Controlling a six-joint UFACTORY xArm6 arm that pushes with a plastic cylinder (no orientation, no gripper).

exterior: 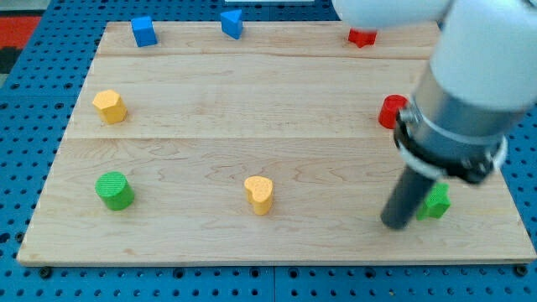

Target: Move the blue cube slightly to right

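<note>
The blue cube (143, 31) sits at the top left of the wooden board (268, 126). A blue triangular block (232, 23) lies to its right along the top edge. My tip (395, 223) is far from both, at the view's lower right, just left of a green block (435, 202) that the rod partly hides.
A yellow hexagon block (110, 106) is at the left, a green cylinder (113, 190) at the lower left, a yellow heart block (259, 195) at the bottom middle. A red block (362, 37) is at the top right and a red cylinder (391, 111) at the right, partly behind the arm.
</note>
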